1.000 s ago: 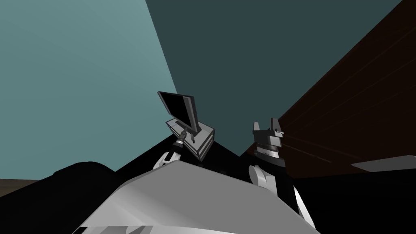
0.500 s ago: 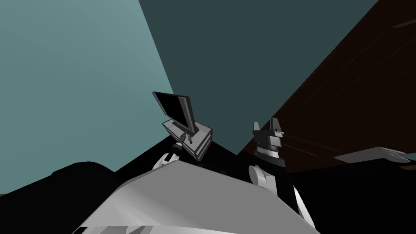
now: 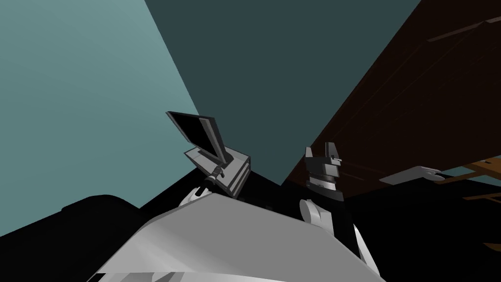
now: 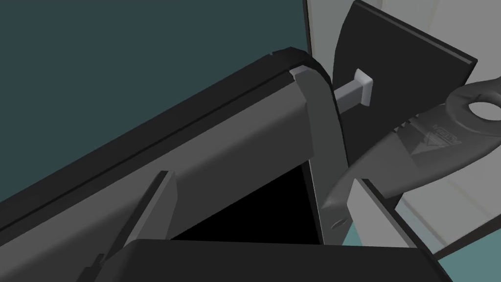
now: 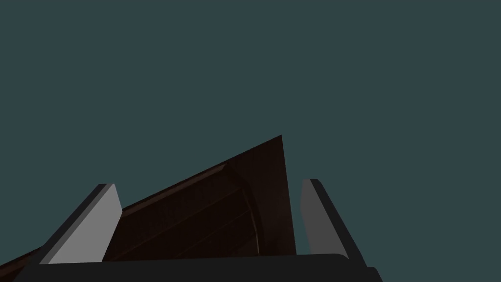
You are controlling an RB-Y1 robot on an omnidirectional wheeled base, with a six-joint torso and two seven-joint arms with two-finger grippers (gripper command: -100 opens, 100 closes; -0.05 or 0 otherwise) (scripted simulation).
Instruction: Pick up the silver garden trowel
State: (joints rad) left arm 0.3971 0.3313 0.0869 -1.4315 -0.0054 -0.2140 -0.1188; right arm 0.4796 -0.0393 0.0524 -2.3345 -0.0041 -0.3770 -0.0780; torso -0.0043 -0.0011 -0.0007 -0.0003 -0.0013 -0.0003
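Note:
A dark grey trowel (image 4: 425, 147) with a ring hole at its far end and a toothed edge shows in the left wrist view. Its narrow end reaches in behind one of my left fingers (image 4: 374, 210) and meets a curved grey strip (image 4: 323, 142). My left gripper (image 4: 261, 178) is open, with a long dark grey bar (image 4: 171, 161) crossing the gap beyond its fingers and nothing pressed between them. In the head view my left gripper (image 3: 218, 170) is stretched out to a grey boxy base (image 3: 235, 169) under a dark tilted panel (image 3: 195, 134). My right gripper (image 3: 319, 147) is raised and open.
Teal walls stand ahead and to the left, and a dark brown wooden face (image 3: 416, 98) runs along the right. A flat grey slab (image 3: 408, 175) and brown wooden pieces (image 3: 484, 169) sit at the far right. Black area lies low around me.
The whole head view has slid left, so I have turned right. The grey slab and brown wooden pieces have come further in at the right. My right gripper holds its place.

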